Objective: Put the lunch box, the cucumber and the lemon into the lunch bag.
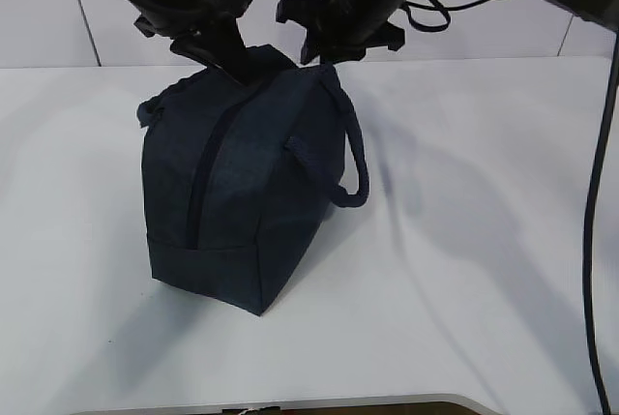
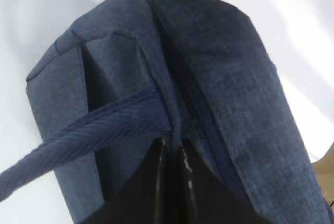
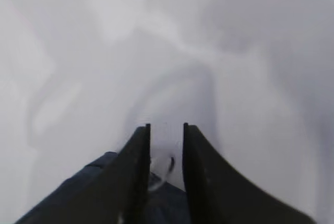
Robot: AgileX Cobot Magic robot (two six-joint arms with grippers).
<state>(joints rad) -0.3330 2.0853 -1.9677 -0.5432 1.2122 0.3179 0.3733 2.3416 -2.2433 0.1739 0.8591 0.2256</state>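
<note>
The dark navy lunch bag (image 1: 242, 183) stands on the white table with its zip (image 1: 208, 163) closed along the top. My left gripper (image 1: 237, 57) is at the bag's far top end, shut on a fold of its fabric beside a loop handle (image 2: 88, 135); the pinch shows in the left wrist view (image 2: 175, 153). My right gripper (image 1: 324, 52) hovers at the same far end, its jaws a little apart in the right wrist view (image 3: 166, 130), with the silver ring zip pull (image 3: 168, 165) lying between them, not clamped. The lunch box, cucumber and lemon are out of view.
The bag's other loop handle (image 1: 353, 159) hangs down its right side. A black cable (image 1: 592, 241) hangs along the right edge. The white table (image 1: 464, 260) spreads right of and in front of the bag.
</note>
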